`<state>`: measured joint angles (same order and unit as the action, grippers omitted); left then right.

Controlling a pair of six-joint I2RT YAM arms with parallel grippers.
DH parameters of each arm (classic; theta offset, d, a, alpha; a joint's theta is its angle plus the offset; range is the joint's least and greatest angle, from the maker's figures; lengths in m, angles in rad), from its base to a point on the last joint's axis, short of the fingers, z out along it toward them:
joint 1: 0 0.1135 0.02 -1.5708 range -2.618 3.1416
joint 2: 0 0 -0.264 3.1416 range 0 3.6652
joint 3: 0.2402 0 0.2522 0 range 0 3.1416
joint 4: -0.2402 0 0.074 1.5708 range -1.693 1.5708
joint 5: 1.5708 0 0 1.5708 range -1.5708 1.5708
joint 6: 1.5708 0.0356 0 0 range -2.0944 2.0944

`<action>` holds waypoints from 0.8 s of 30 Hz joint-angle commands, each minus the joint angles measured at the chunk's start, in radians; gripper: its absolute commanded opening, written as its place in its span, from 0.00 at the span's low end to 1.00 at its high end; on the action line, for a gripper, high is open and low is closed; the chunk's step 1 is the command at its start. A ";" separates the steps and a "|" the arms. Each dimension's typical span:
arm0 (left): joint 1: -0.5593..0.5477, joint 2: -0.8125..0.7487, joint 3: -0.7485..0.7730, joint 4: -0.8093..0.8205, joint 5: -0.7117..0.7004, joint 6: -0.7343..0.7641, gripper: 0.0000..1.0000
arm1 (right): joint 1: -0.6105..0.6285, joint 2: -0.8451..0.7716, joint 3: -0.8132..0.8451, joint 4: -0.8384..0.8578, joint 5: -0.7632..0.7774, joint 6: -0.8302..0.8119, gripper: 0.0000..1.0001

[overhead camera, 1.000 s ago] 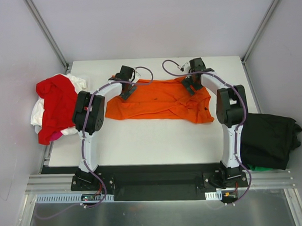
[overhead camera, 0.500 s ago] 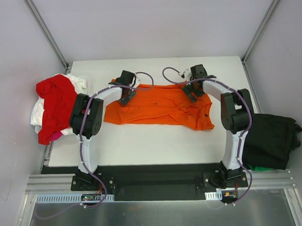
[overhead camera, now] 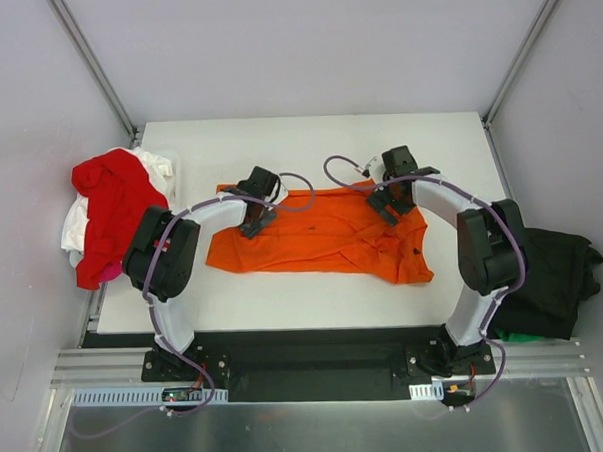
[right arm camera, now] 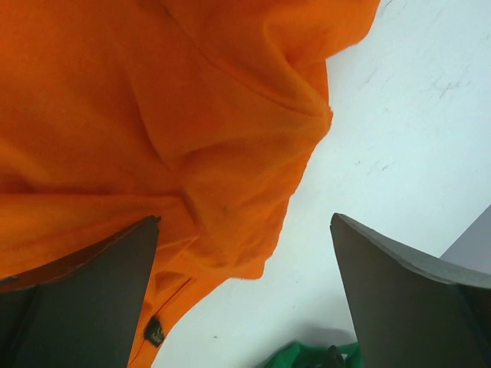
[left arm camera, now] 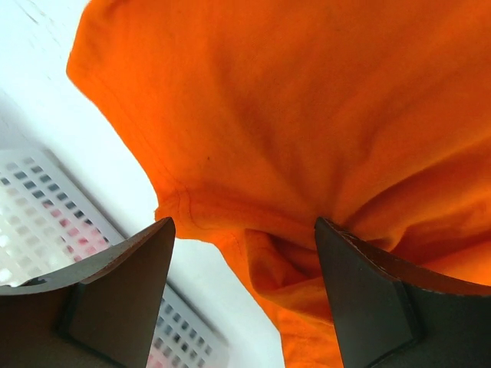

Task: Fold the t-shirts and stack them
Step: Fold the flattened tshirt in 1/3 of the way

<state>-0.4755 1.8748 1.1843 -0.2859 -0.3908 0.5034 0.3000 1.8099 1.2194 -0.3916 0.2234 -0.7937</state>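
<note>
The bright orange t-shirt [overhead camera: 322,230] lies spread and rumpled across the middle of the white table [overhead camera: 314,290]. My left gripper [overhead camera: 253,216] is over its far left part. In the left wrist view it [left arm camera: 244,230] stands open, a fold of orange cloth [left arm camera: 291,153] bunched between the fingers and against the right one. My right gripper [overhead camera: 389,204] is over the far right part. In the right wrist view it [right arm camera: 244,222] is wide open, with the shirt's edge [right arm camera: 230,192] by the left finger and bare table by the right.
A red t-shirt [overhead camera: 111,209] lies heaped on a white one [overhead camera: 76,228] at the table's left edge. A black t-shirt [overhead camera: 544,275] lies off the right edge, with something green [overhead camera: 516,335] beneath it.
Both grippers have come toward the near edge, and the orange t-shirt has shifted the same way with them, its far edge now further from the back of the table.
</note>
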 commanded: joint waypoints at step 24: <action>-0.037 -0.167 -0.014 -0.079 -0.029 -0.080 0.75 | 0.079 -0.221 -0.032 -0.053 0.014 0.039 0.96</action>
<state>-0.5095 1.7775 1.0874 -0.3294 -0.4053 0.4335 0.3717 1.6550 1.0779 -0.4282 0.2279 -0.7712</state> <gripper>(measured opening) 0.751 0.982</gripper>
